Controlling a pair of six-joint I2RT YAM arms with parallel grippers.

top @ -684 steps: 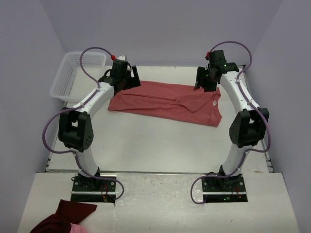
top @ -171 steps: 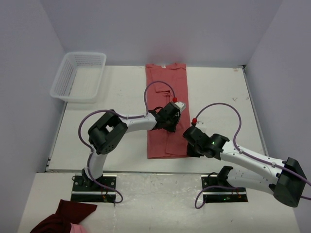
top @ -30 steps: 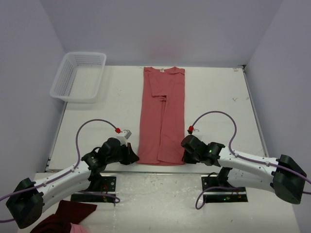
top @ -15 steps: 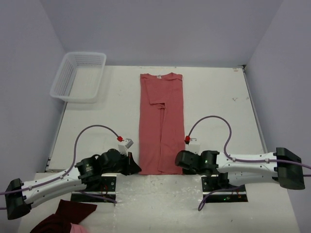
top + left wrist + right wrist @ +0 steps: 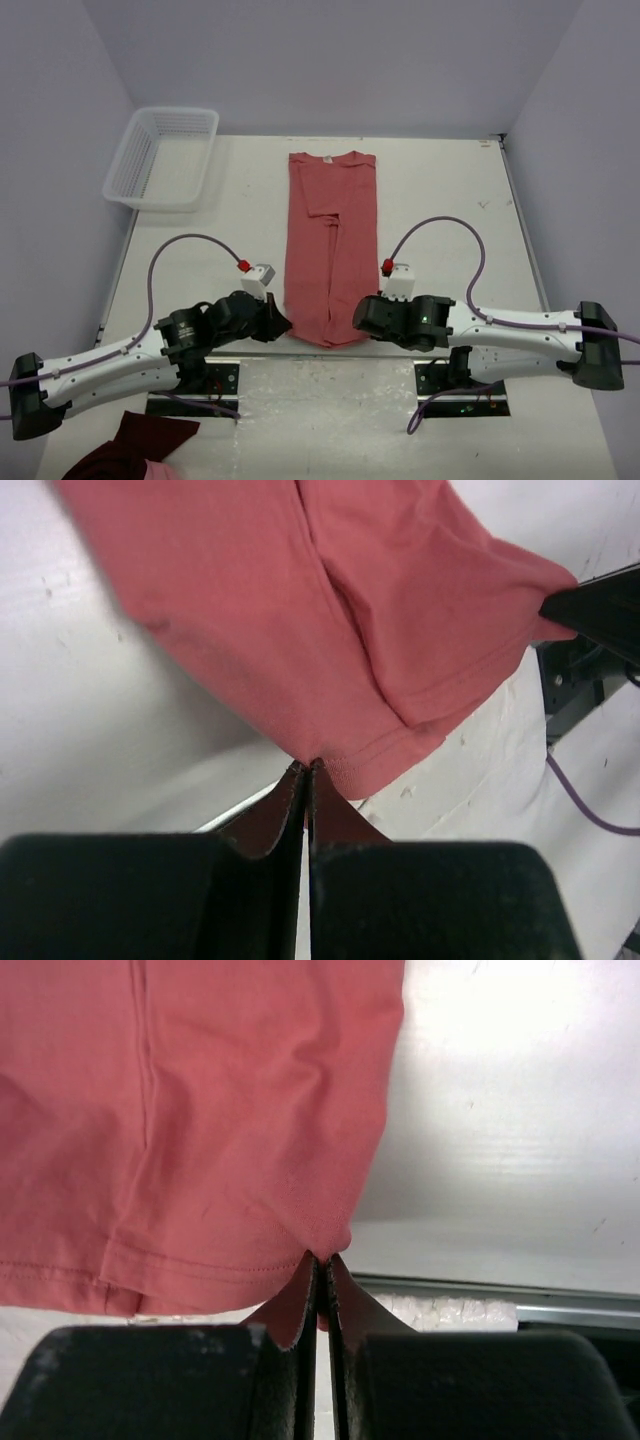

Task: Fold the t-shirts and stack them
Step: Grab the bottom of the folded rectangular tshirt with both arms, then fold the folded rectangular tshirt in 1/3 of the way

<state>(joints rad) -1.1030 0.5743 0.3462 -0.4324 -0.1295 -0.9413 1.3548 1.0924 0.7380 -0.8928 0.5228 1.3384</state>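
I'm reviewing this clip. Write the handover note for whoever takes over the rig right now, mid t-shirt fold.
Grippers: the left gripper has its fingers shut on the near-left hem corner of the t-shirt. The right gripper is shut on the near-right corner.
Things: the t-shirt lies as a long narrow strip, collar far, hem at the near edge. The white basket is far left.
Done: sides folded in lengthwise.
Left: probably carry the hem toward the collar, then stack. Only this one t-shirt is on the table; more cloth shows off its near-left edge.
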